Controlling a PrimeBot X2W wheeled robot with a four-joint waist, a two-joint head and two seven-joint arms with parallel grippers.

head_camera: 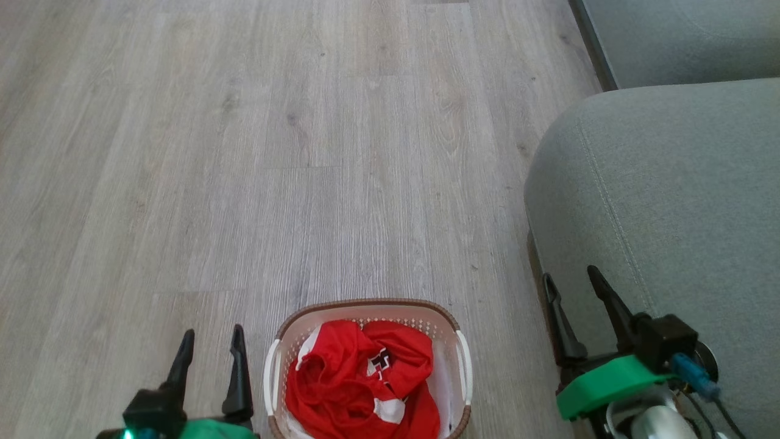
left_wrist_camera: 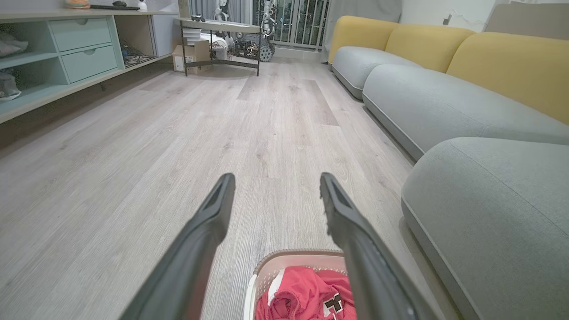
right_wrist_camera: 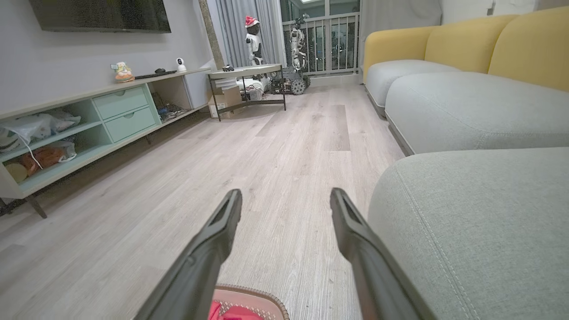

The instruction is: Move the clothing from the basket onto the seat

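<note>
The pink basket [head_camera: 458, 341] with a brown rim stands on the floor at the bottom middle of the head view. Red clothing [head_camera: 353, 378] with white trim and black-and-white letters lies bunched inside it. The grey-green seat [head_camera: 670, 201] fills the right side. My left gripper [head_camera: 211, 339] is open to the left of the basket, nothing between its fingers. Open too, my right gripper [head_camera: 571, 274] hovers by the seat's front edge, right of the basket. In the left wrist view the basket [left_wrist_camera: 284, 260] and clothing [left_wrist_camera: 302, 298] lie below the fingers. The right wrist view catches the basket rim [right_wrist_camera: 253, 293].
Pale wood floor [head_camera: 274, 152] stretches ahead. More grey sofa seats with yellow backs [left_wrist_camera: 502, 62] line the right side. A mint-green low cabinet [right_wrist_camera: 89, 120] runs along the left wall, and a small table [right_wrist_camera: 249, 73] with boxes stands at the far end.
</note>
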